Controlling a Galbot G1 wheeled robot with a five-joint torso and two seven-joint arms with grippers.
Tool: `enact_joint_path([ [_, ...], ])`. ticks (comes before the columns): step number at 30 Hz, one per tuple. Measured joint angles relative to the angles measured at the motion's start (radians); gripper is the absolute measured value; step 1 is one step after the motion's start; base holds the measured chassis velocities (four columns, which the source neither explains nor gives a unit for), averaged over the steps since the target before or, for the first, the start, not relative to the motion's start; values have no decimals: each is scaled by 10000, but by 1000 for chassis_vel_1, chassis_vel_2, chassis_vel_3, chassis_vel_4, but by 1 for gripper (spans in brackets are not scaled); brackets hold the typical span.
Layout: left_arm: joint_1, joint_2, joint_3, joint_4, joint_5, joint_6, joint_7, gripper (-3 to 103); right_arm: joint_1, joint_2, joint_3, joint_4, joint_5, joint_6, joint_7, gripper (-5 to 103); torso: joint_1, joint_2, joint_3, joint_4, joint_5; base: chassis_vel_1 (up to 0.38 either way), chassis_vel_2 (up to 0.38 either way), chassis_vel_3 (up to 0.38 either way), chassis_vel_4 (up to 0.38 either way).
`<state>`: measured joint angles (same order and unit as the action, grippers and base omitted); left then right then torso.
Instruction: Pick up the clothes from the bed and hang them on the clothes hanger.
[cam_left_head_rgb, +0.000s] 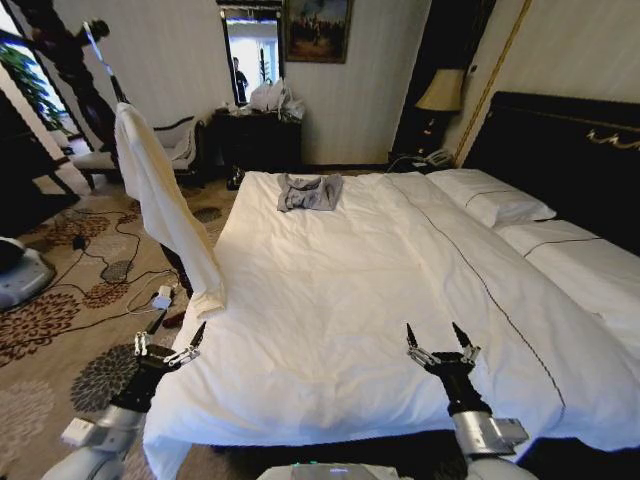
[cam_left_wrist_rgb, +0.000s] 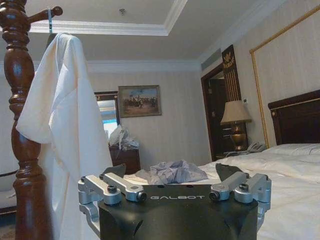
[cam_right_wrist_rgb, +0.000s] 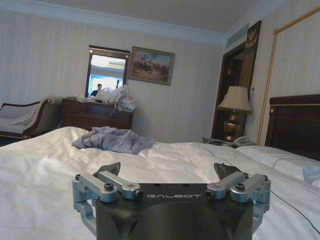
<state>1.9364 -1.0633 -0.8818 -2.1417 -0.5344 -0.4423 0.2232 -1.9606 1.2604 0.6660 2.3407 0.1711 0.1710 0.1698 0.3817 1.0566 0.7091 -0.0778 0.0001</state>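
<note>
Clothes (cam_left_head_rgb: 165, 205) hang lengthwise downward off bed (cam_left_head_rgb: 330, 300) | left tool (cam_left_head_rgb: 170, 352) released | right tool (cam_left_head_rgb: 440, 350) released

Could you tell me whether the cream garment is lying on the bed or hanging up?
Hanging: the cream garment drapes from the wooden stand.

The clothes (cam_left_head_rgb: 165, 205) are thin soft cream cloth, hanging on a glossy dark turned-wood stand (cam_left_wrist_rgb: 20, 125). The bed (cam_left_head_rgb: 330, 300) has matt, slightly wrinkled white cloth.

Each gripper (cam_right_wrist_rgb: 169, 172) had a black body lettered GALBOT. Silver screwed links carried dark pointed fingers (cam_right_wrist_rgb: 109, 169). Silver wrist cuffs (cam_left_head_rgb: 486, 432) followed behind.
</note>
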Motion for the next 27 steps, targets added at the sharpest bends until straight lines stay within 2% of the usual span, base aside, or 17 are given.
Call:
enact_joint_path([
  [5, -54, -68, 84, 22, 142, -69, 33, 100, -23, 11, 55, -5, -90, 58, -22, 100, 0, 0, 0, 0, -2, 0, 0, 0, 0],
  [11, -127, -132, 114, -190, 270, 70, -248, 100, 34, 62, 71, 48, -116, 81, -20, 100, 2, 0, 0, 0, -1, 0, 0, 0, 0],
  [27, -176, -435, 146, -163, 442, 42, -244, 100, -32, 165, 79, -19, -262, 318, -316, 100, 2, 0, 0, 1, -1, 0, 0, 0, 0],
])
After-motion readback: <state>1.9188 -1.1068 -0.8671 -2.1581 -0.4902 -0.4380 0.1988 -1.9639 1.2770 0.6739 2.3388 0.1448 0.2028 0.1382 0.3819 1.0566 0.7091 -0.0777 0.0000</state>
